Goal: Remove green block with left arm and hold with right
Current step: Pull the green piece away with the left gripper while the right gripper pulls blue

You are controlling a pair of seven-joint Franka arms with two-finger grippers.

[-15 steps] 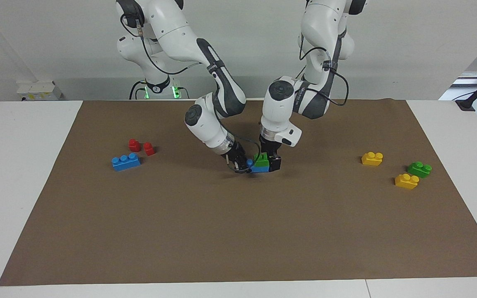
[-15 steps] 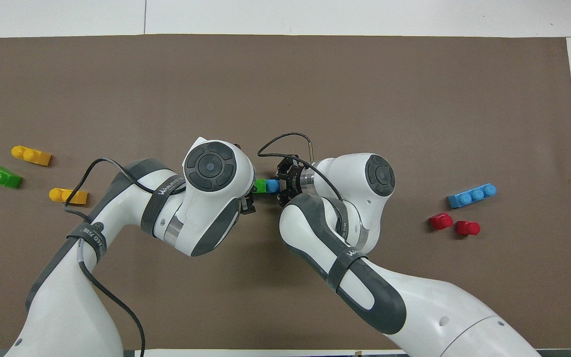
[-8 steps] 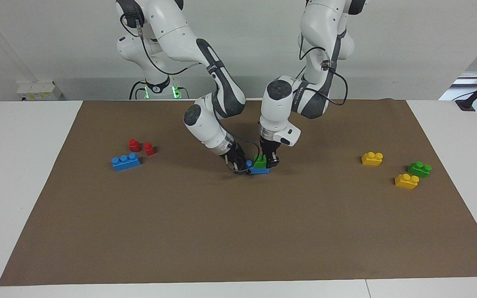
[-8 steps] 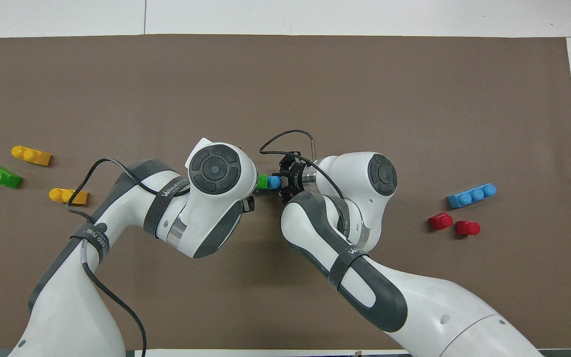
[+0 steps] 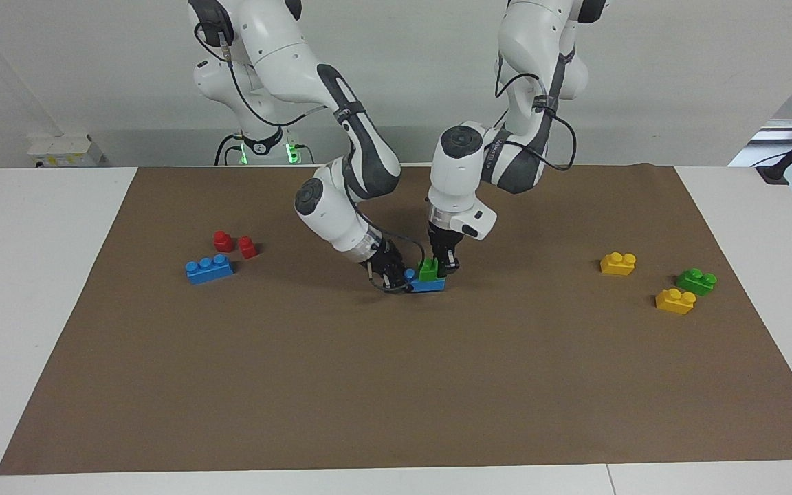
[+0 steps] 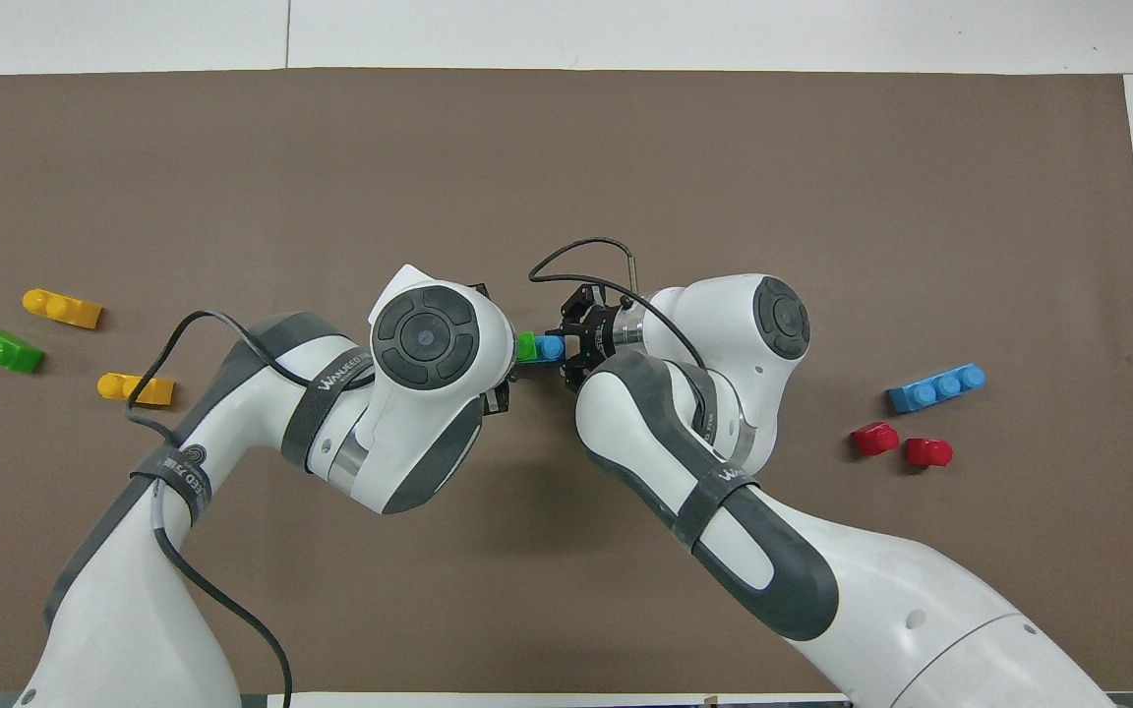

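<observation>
The green block [image 5: 429, 270] sits stacked on a blue brick [image 5: 430, 284] at the middle of the brown mat [image 5: 396, 385]. My left gripper [image 5: 443, 265] comes down from above and is shut on the green block. My right gripper [image 5: 396, 278] reaches in low from the right arm's end of the table and is shut on the blue brick's end. In the overhead view the green block [image 6: 526, 347] and the blue brick [image 6: 551, 347] show between the two wrists. The right gripper [image 6: 568, 347] shows there too, but the left gripper's fingers are hidden under its wrist.
Another green two-stud brick [image 5: 696, 280] lies with two yellow bricks [image 5: 618, 263] [image 5: 675, 301] toward the left arm's end of the table. A blue three-stud brick [image 5: 209, 268] and two red pieces [image 5: 223, 240] [image 5: 247, 247] lie toward the right arm's end.
The right gripper and the stack have shifted a little away from the robots. The left gripper's fingers have closed in on the green block.
</observation>
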